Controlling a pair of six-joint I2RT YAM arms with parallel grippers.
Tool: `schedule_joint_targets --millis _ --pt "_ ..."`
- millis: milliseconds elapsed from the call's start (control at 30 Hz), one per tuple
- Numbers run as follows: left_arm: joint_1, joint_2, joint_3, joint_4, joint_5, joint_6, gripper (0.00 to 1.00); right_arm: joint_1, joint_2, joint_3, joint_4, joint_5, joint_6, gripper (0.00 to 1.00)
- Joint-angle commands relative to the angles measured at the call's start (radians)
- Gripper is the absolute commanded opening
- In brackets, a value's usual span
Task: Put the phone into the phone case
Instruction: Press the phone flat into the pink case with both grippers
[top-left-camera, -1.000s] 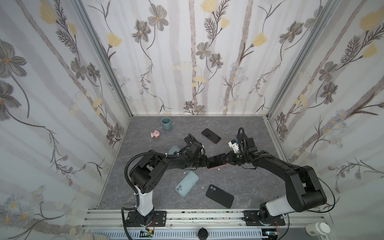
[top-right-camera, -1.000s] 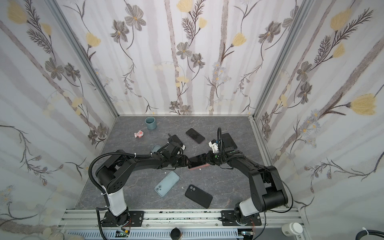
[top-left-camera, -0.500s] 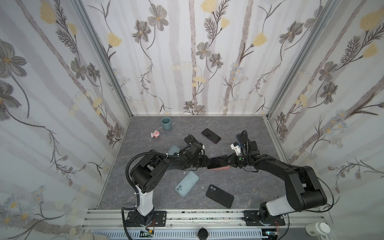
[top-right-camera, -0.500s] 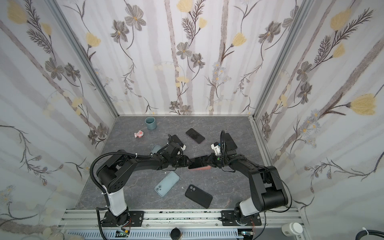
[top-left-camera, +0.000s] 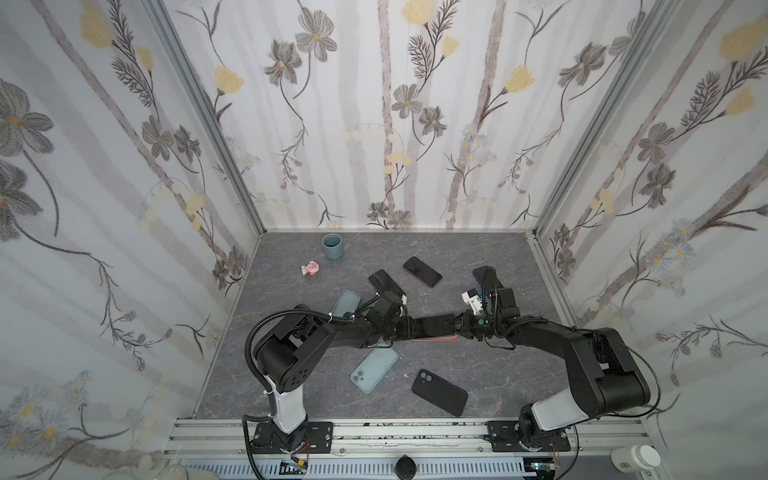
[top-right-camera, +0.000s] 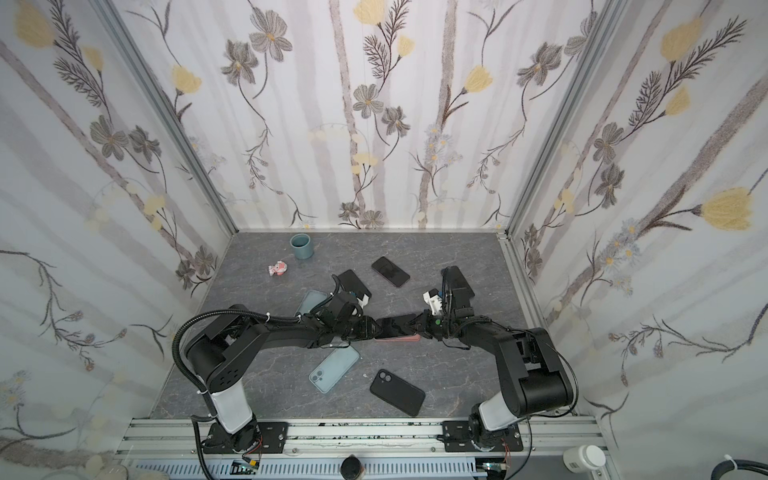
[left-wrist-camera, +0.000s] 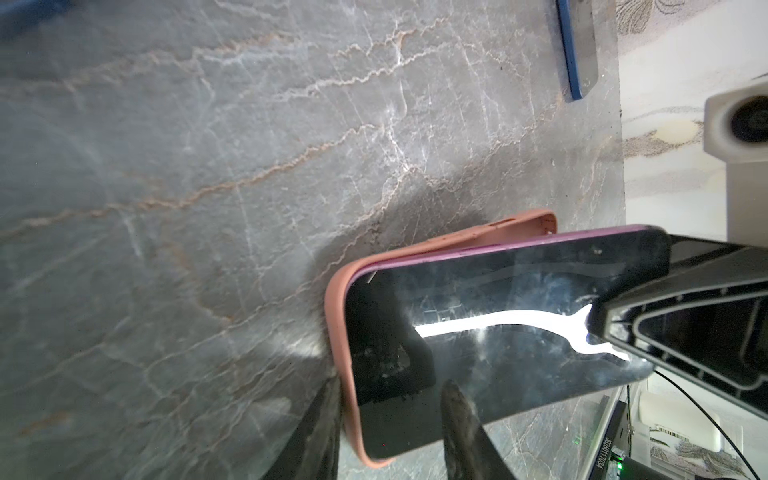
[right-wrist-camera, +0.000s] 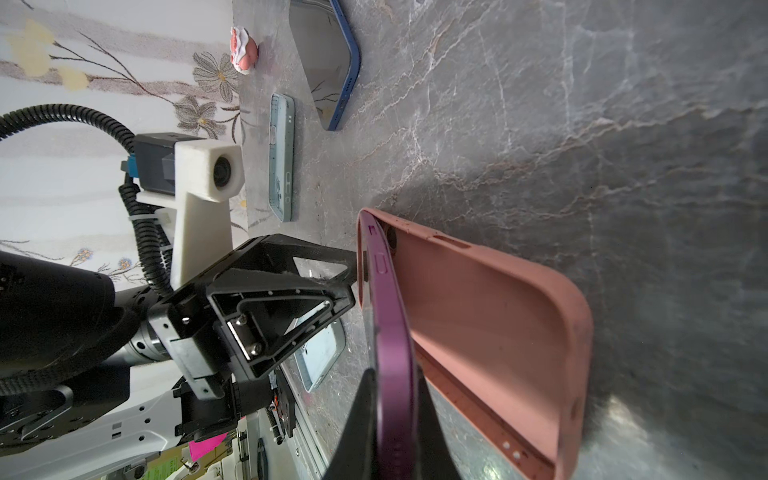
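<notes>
The phone (top-left-camera: 434, 326) has a purple frame and a dark screen, and hangs mid-table between both arms. Its left end sits in the salmon-pink phone case (top-left-camera: 436, 338); its right end tilts up out of it. My right gripper (top-left-camera: 457, 326) is shut on that raised end, a finger on each face of the phone (right-wrist-camera: 392, 332). My left gripper (left-wrist-camera: 388, 390) is part open at the seated end. One finger lies against the outside of the case (left-wrist-camera: 336, 316) and the other on the screen (left-wrist-camera: 498, 324). The open case interior (right-wrist-camera: 498, 316) shows beside the phone.
Around the grey table (top-left-camera: 498, 374) lie a light-blue phone (top-left-camera: 374, 369), a black cased phone (top-left-camera: 439, 392), a pale-blue case (top-left-camera: 347, 301) and dark phones (top-left-camera: 422, 271), (top-left-camera: 384, 282). A blue-grey cup (top-left-camera: 332, 246) and a small pink toy (top-left-camera: 311, 268) stand at the back left.
My right gripper has brought the phone's raised end slightly lower and nearer the case. The left gripper has stayed in place on the seated end.
</notes>
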Motion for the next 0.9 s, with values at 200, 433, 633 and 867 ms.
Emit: schedule_joint_targets --millis 200,433,633,867 --pt "-0.007 -0.008 -0.026 -0.017 -0.004 -0.002 0.38 0.037 0.018 0.015 -0.187 0.325 -0.044 0.08" --pt "-0.008 -0.015 -0.027 -0.034 -0.007 0.014 0.38 0.072 -0.001 0.053 -0.241 0.398 -0.051 0.27" --pt "-0.007 -0.026 -0.034 -0.046 -0.016 0.027 0.37 0.097 -0.017 0.080 -0.284 0.446 -0.050 0.36" --pt "-0.007 -0.044 -0.033 -0.060 -0.035 0.044 0.37 0.114 -0.070 0.117 -0.358 0.521 -0.051 0.49"
